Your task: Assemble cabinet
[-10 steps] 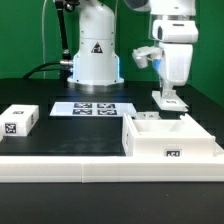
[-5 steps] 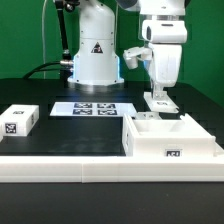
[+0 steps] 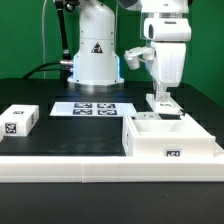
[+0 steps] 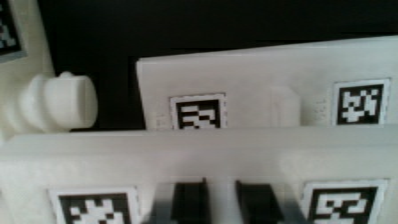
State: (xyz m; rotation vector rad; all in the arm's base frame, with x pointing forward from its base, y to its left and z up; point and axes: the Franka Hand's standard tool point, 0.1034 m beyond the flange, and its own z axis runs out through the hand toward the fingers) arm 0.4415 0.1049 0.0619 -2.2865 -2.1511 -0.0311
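The white cabinet box body (image 3: 171,140) stands open-topped at the front of the exterior view's right, with a tag on its front wall. My gripper (image 3: 163,96) hangs just behind it, shut on a small white panel (image 3: 164,104) at about the height of the body's back rim. In the wrist view the gripper (image 4: 221,203) pinches the thin edge of a tagged white panel (image 4: 107,190) between dark fingers (image 4: 187,203). Beyond lies another white surface with two tags (image 4: 267,90), and a round white knob (image 4: 54,100) sits beside it. A small tagged white block (image 3: 18,120) lies at the exterior view's left.
The marker board (image 3: 92,108) lies flat on the black table in the middle. The robot's white base (image 3: 95,55) with a triangle sticker stands behind it. A white ledge (image 3: 100,170) runs along the table's front edge.
The gripper with the panel moved toward the exterior view's left, then came back a little to the right and slightly lower. Everything else has stayed in place.
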